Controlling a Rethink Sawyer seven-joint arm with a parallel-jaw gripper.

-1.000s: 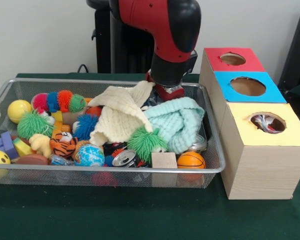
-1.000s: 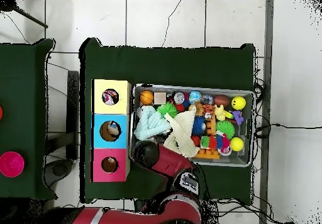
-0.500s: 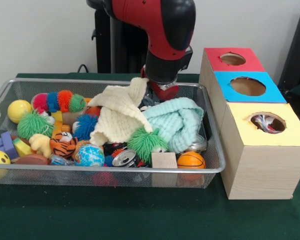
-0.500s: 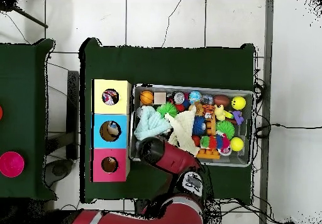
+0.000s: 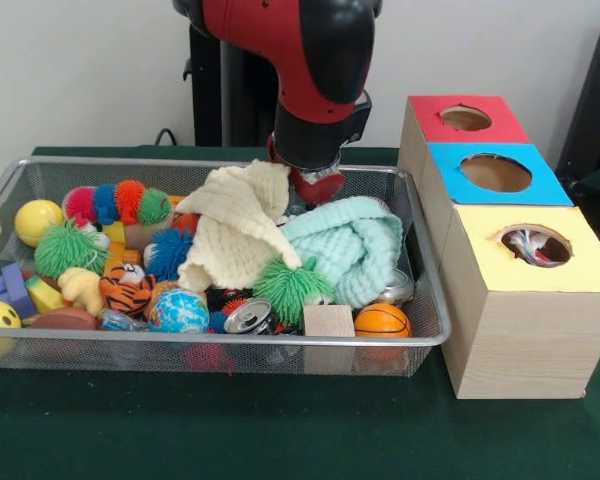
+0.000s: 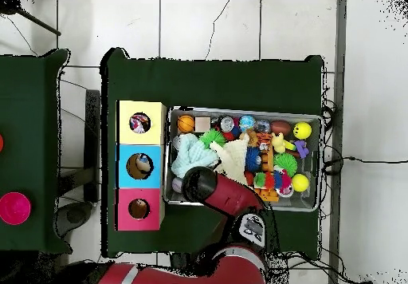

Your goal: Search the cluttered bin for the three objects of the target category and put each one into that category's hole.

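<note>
One second on, the gripper has slid along the bin's back edge, bunching the cream cloth. I cannot tell whether its jaws hold anything. Which toys are the targets isn't clear; the digging looks unfinished.

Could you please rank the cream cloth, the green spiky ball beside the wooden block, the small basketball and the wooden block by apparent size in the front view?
1. Cream cloth, clearly the largest.
2. Green spiky ball.
3. Wooden block and small basketball: they look about alike, so I would not rank them.
</note>
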